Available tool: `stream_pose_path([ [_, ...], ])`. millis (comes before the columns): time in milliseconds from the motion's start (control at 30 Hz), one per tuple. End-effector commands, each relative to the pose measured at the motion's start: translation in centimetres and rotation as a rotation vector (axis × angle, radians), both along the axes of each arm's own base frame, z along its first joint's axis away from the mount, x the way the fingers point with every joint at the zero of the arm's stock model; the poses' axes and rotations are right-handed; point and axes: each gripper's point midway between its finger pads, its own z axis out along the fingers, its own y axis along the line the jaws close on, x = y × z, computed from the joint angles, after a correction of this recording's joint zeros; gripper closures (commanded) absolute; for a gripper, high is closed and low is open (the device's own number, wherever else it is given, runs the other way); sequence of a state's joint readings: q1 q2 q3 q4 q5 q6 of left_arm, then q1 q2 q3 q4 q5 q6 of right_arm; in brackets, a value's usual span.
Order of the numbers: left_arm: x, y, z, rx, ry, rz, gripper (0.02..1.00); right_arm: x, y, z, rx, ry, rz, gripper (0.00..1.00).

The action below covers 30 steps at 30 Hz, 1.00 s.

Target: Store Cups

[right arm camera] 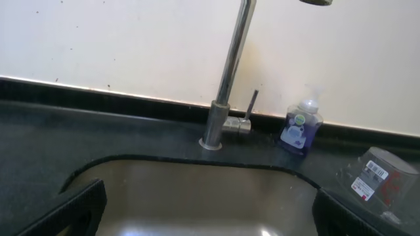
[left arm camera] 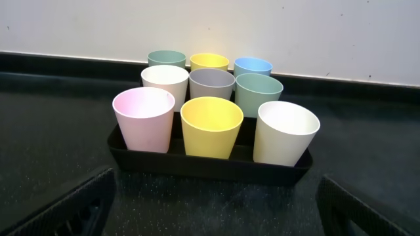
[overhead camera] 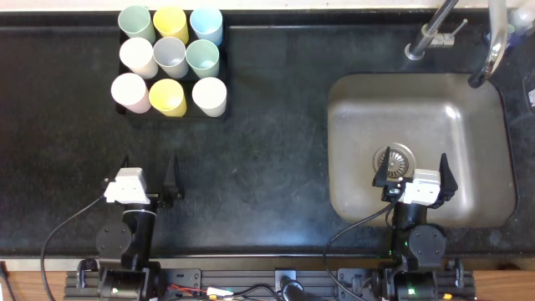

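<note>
- The desk point(overhead camera: 267, 142) has a sink point(overhead camera: 468, 109) at its right, well apart from the cups.
- A black tray point(left arm camera: 210, 172) at the back left holds nine cups point(left arm camera: 211, 124), packed close.
- The cups look light, stiff and smooth. Pinch a front rim, because neighbours crowd the walls.
- The left claw point(overhead camera: 150, 163) and the right claw point(overhead camera: 414, 163) are both spread and empty.

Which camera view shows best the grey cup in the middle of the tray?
The top view: the grey cup shows its whole open mouth, seen from above. The left wrist view shows its rim and upper wall behind a yellow cup. The right wrist view faces the sink.
</note>
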<state>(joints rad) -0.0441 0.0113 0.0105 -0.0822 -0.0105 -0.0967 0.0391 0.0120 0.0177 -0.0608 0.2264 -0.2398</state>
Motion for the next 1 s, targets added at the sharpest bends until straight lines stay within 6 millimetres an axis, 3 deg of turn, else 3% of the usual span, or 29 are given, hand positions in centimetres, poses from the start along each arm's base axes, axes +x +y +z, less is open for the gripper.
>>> stream_pose_path([
  [33,-0.04,-0.22,0.04,0.017,-0.005,-0.013,0.02,0.25,2.86,-0.78,0.072,0.013,0.169,0.005],
  [167,-0.04,-0.22,0.04,0.017,-0.005,-0.013,0.02,0.23,3.58,-0.81,0.149,0.01,0.211,0.005],
  [1000,-0.04,-0.22,0.04,0.017,-0.005,-0.013,0.02,0.24,3.33,-0.82,0.15,0.01,0.197,0.003],
])
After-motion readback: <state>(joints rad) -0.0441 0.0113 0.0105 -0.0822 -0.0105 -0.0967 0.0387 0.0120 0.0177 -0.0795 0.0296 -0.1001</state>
